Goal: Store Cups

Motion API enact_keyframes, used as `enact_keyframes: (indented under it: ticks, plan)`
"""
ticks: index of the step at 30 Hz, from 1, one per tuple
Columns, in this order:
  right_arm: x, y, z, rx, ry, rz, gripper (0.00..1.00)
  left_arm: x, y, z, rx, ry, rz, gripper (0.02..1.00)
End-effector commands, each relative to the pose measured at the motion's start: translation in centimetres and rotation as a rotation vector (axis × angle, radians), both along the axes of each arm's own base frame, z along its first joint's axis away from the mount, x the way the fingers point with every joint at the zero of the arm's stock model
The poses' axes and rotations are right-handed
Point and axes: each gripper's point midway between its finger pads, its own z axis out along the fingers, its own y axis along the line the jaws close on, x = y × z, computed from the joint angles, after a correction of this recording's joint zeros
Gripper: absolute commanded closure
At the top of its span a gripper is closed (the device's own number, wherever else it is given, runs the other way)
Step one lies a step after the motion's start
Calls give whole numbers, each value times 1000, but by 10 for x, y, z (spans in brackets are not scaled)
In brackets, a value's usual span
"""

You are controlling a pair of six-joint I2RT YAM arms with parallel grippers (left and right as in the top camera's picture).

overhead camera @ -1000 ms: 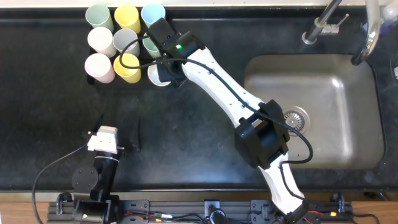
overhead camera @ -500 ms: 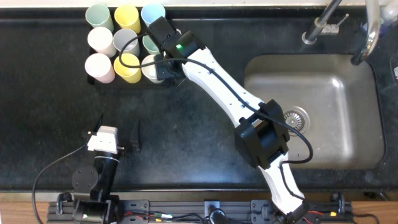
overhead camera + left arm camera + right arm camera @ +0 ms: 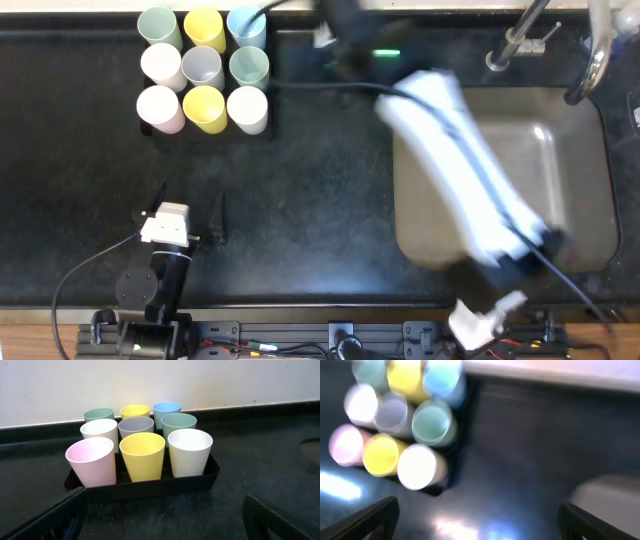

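Observation:
Several pastel cups stand upright, three by three, in a black tray [image 3: 270,118] at the counter's back left. The white cup [image 3: 247,108] fills the tray's corner nearest the sink; it is also the white cup [image 3: 189,452] in the left wrist view and the white cup [image 3: 420,467] in the right wrist view. My right gripper [image 3: 480,525] is open and empty, raised above the counter to the tray's right. Its blurred arm [image 3: 440,120] stretches over the sink's edge. My left gripper [image 3: 190,212] rests open near the front left, facing the tray [image 3: 150,487].
A steel sink [image 3: 560,110] fills the right side, with a faucet [image 3: 520,40] behind it. A pale wall [image 3: 200,380] runs along the counter's back edge. Dark counter [image 3: 300,220] lies between the tray and the sink.
The right gripper set the white cup into the tray's corner, let it go, and pulled back and up toward the right. The left arm has stayed still.

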Motion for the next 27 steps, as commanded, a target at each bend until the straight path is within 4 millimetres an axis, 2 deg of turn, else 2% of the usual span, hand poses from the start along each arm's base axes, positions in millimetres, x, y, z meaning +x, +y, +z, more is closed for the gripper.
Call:
enact_keyframes:
  ticks: [1, 4, 8, 16, 23, 27]
  plan:
    - [-26, -67, 55, -82, -167, 33, 5, -1, -2, 1, 18, -8, -8, 18]
    - [-43, -104, 57, -108, -224, -1, 3, -1, -2, 1, 18, -8, -8, 18]
    - [-72, -137, 43, -87, -323, -68, 5, -1, -2, 1, 18, -8, -8, 18]
    - [-130, -154, -20, -61, -507, -73, 5, -1, -2, 1, 18, -8, -8, 18]
    - [-150, -159, -55, -8, -672, -93, 3, -1, -2, 1, 18, -8, -8, 18]
    - [-158, -161, -67, 13, -749, -101, 3, -1, -2, 1, 18, -8, -8, 18]
